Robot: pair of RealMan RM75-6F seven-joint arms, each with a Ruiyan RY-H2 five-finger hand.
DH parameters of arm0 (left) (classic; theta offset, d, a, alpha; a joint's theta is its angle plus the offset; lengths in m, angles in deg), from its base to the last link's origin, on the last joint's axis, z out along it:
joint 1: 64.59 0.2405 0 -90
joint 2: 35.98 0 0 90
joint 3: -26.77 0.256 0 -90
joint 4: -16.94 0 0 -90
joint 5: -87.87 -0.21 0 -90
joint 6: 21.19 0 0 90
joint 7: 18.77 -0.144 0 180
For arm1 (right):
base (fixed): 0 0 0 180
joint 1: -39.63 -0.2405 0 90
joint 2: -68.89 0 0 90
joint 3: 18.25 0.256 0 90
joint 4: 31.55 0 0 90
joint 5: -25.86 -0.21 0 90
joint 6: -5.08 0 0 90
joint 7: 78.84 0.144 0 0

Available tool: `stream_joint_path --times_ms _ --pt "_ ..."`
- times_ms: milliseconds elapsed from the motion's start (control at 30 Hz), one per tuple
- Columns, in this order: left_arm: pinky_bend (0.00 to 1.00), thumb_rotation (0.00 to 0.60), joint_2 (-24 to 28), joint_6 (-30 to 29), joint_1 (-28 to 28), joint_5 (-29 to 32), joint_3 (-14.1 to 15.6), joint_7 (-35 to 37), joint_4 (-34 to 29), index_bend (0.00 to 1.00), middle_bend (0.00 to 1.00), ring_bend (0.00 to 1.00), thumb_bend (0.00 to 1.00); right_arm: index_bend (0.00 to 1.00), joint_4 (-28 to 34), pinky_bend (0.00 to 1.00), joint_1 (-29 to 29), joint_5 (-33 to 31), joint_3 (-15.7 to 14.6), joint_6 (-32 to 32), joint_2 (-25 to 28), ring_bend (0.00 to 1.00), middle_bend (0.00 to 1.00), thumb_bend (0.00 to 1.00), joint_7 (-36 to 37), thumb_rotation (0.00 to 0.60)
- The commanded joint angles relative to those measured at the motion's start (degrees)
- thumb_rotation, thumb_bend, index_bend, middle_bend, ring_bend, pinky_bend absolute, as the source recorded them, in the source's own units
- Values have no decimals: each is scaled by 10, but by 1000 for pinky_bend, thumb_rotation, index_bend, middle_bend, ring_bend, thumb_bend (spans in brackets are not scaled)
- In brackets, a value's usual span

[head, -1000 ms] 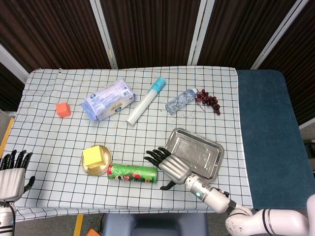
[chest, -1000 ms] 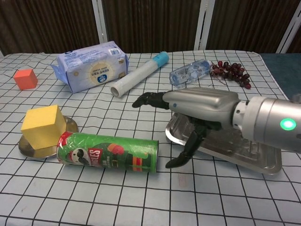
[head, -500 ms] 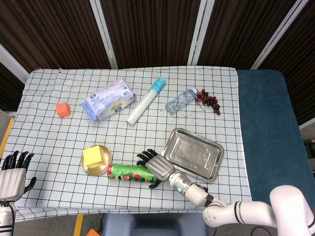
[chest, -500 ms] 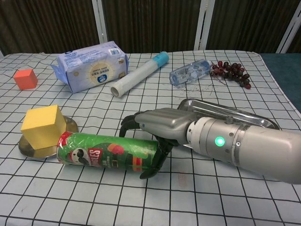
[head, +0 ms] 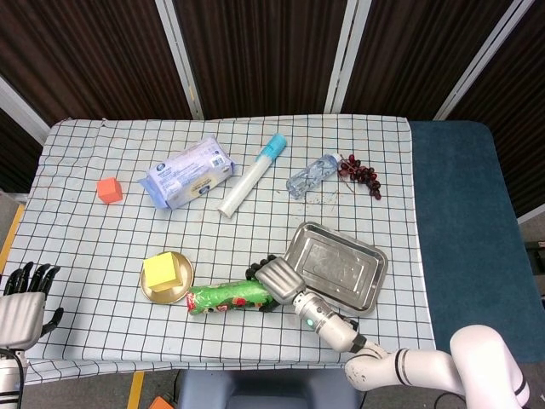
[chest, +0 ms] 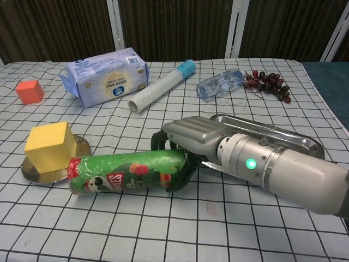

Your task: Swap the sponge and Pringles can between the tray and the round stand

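Right hand (chest: pixel 188 143): wrapped around the right end of the Pringles can (chest: pixel 126 172) — dark fingers (chest: pixel 180 176) curl over and under it, so the can is gripped. The silver forearm runs off toward the front right corner of the table.
Pringles can: green, lying on its side near the front edge of the table, between the round stand (head: pixel 159 292) and the tray (head: pixel 334 267). Its left end lies just beside the stand; in the head view the can is tilted, with its right end slightly farther from the front edge.
Sponge (chest: pixel 50 144): yellow block sitting on the round stand, front left part of the table.
Round stand: shallow gold-coloured dish under the sponge, its rim showing around the block.
Tray: rectangular metal tray, front right part of the table, just behind the right hand and forearm; nothing lies in it.
Left hand (head: pixel 22 292): over the left front corner of the table, fingers apart and pointing up, holding nothing. Only the head view shows it.
Orange cube (head: pixel 108 189): near the left edge, well apart from the stand.
Wipes pack (head: pixel 186 173): blue and white, toward the back left.
Tube (head: pixel 252 175): white with a light blue cap, lying diagonally just right of the wipes pack.
Bottle (head: pixel 312 175): clear plastic, on its side toward the back edge — dark grapes (head: pixel 359 175) lie just beside it on the right.
Table (head: pixel 102 247): covered with a white cloth with a dark grid.
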Motion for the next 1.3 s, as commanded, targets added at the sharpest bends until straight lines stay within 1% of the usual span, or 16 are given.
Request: stream_joint_path --times_ms 33,167,367,467,533,700,800,933,1167,1300 --pt "112 600 -1 1 0 -1 0 -2 0 157 136 19 321 802 20 518 13 22 -1 31 22 568 522 35 11 600" --pt "112 600 -2 4 0 -2 0 -8 0 157 136 19 322 841 69 545 35 51 -6 79 65 597 548 44 13 600" --pt "112 600 -5 8 -1 -2 0 -17 0 157 136 18 322 869 166 564 96 96 -30 171 170 615 568 44 7 600" --pt "112 600 -8 9 -1 -4 0 -22 0 157 136 18 322 874 190 566 132 122 -43 224 216 620 572 44 18 600" --pt "112 600 -9 11 -1 -4 1 -25 0 157 136 19 323 875 193 567 153 140 -50 256 239 621 573 44 34 600" --pt "112 600 -15 20 -4 -5 4 -34 3 157 136 19 322 875 173 568 203 183 -74 322 285 621 573 44 103 600" --pt "112 600 -17 22 -5 -6 4 -38 5 157 136 19 323 875 150 568 222 196 -80 344 295 621 573 44 132 600" --pt "113 600 -20 25 -5 -7 5 -40 6 157 138 20 323 875 124 568 239 210 -85 361 296 621 573 44 158 600" --pt "113 600 -20 25 -5 -7 4 -41 7 157 138 20 323 872 93 568 256 231 -91 372 291 621 573 45 164 600" --pt "113 600 -21 24 -4 -9 4 -42 8 157 138 20 322 863 38 559 260 253 -84 393 266 619 573 44 174 600"
